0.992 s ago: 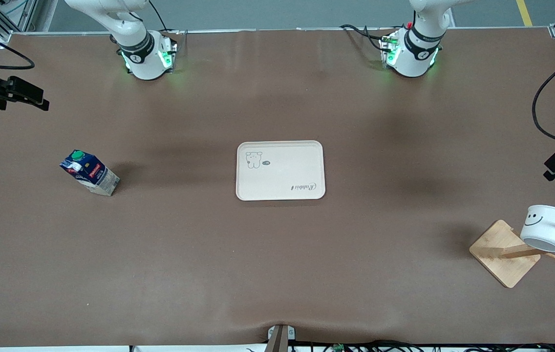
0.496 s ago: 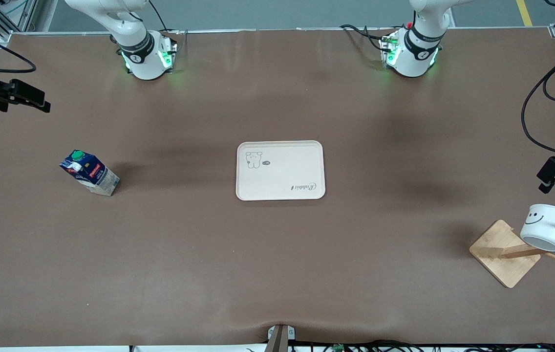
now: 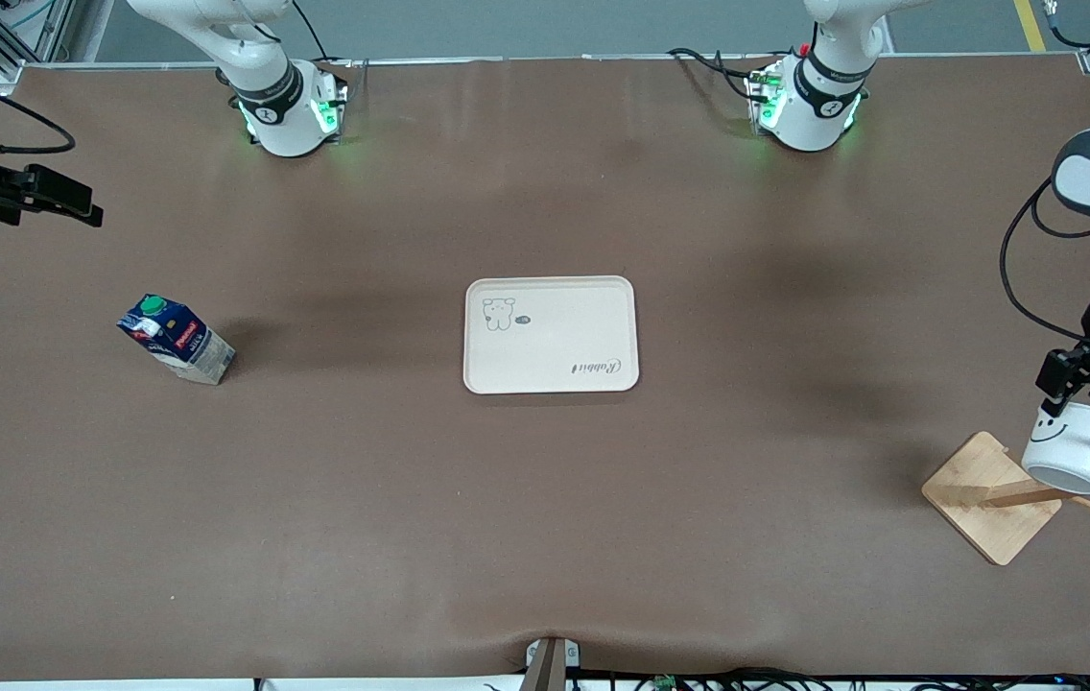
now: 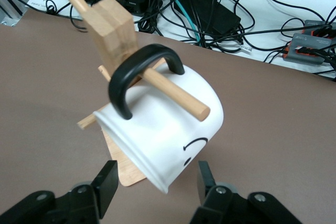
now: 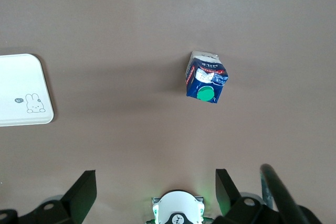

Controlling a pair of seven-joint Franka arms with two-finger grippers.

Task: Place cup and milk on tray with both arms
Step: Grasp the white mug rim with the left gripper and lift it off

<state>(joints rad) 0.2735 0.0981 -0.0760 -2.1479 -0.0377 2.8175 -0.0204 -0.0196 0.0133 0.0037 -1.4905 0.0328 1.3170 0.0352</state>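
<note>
The cup (image 3: 1073, 451) hangs tilted by its black handle on a peg of the wooden rack (image 3: 982, 499), at the left arm's end of the table. My left gripper (image 3: 1078, 389) hovers just over it. In the left wrist view the cup (image 4: 157, 129) lies between the left gripper's (image 4: 157, 187) fingers, which are open and stand clear of its rim on both sides. The milk (image 3: 176, 338) stands at the right arm's end. My right gripper (image 3: 89, 206) is up in the air near that end, open and empty, with the milk (image 5: 206, 80) below it. The tray (image 3: 555, 326) lies mid-table.
The rack's post and pegs (image 4: 113, 30) jut up around the cup. One peg (image 4: 176, 93) runs through the handle. Cables and boxes (image 4: 220, 3) lie off the table edge near the rack. The right arm's base (image 5: 176, 211) shows between the right gripper's fingers.
My left gripper has come in from the table's end and dropped to the cup, its fingers narrowing. The right gripper has drifted slightly. Cup, milk and tray have not moved.
</note>
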